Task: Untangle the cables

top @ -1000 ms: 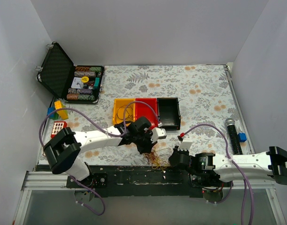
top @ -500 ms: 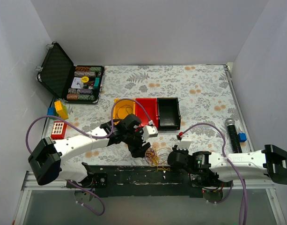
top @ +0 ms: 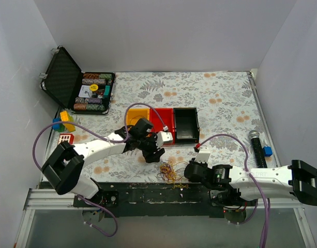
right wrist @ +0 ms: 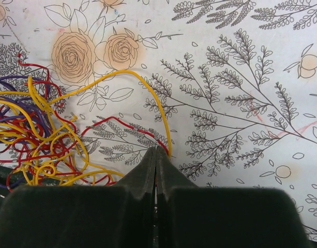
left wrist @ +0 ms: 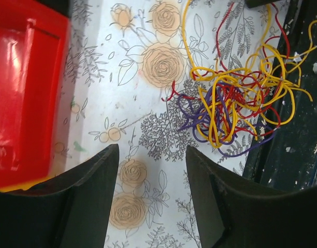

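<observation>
Your left gripper (left wrist: 152,151) is hovering wide open above the flowery cloth (left wrist: 142,113); the tangled cables (left wrist: 236,98) are lying just ahead.

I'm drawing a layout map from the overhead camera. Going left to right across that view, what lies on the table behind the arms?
Open black case → yellow bin → red bin → black bin → microphone → blue block.

The cables (top: 169,172) lie at the near edge of the counter (top: 220,98), between the left hand (top: 153,154) and the right hand (top: 189,170). Bins (top: 185,125) sit farther back, and a case (top: 83,90) sits far left.
</observation>
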You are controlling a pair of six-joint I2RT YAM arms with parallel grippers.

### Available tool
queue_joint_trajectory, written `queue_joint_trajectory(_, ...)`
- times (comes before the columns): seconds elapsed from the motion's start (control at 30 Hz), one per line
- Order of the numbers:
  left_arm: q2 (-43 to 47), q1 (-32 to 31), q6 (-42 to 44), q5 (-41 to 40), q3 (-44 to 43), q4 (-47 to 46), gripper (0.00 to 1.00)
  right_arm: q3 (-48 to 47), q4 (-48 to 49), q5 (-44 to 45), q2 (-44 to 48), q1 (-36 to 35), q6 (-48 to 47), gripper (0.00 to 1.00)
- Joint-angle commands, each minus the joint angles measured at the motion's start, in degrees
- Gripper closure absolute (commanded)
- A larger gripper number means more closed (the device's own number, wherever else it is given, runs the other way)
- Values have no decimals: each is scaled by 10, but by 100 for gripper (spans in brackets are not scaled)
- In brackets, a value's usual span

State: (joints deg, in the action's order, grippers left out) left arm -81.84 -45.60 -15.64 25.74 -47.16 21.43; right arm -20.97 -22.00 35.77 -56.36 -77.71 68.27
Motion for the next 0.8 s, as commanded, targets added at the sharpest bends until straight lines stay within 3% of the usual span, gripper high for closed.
queue_joint_trajectory(0.0,-30,-4,70,77,-33,-3,47,-7,0,-8,5,16,-30,99)
queue_joint_trajectory(0.2,-56,-14,107,137,-55,32,48,10,29,-22,20,35,-40,99)
queue_joint_trajectory(0.63,-90,-46,114,150,-47,42,56,18,62,-40,17,54,-62,99)
queue_joint_trajectory(0.77,-95,-55,89,161,-55,37,74,20,68,-43,17,56,-67,99)
